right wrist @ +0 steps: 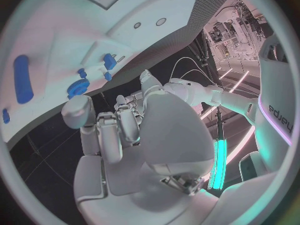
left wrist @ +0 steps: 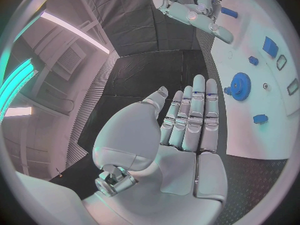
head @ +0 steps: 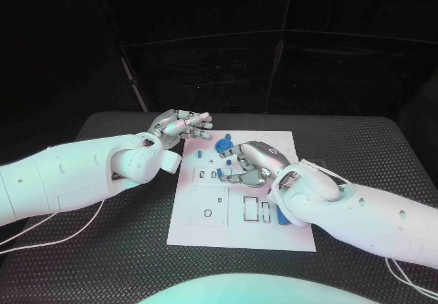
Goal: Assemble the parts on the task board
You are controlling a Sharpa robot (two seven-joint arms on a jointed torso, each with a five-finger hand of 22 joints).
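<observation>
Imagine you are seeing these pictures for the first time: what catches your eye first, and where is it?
Two silver hands meet over the far half of the white task board at the table's middle. The left hand hovers at the board's far left corner, fingers straight and holding nothing, while the right hand curls over the board's centre. Between them, on the board's far end, lies a blue gear, with smaller blue parts scattered nearby.

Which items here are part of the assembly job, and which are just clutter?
Job:
- task board
- blue gear
- small blue parts lying on the board
- long blue part
- left hand, fingers straight, holding nothing
- right hand, curled over the board; whether it holds anything cannot be told

Lying about:
- black table
- white cable on the table by the left arm
</observation>
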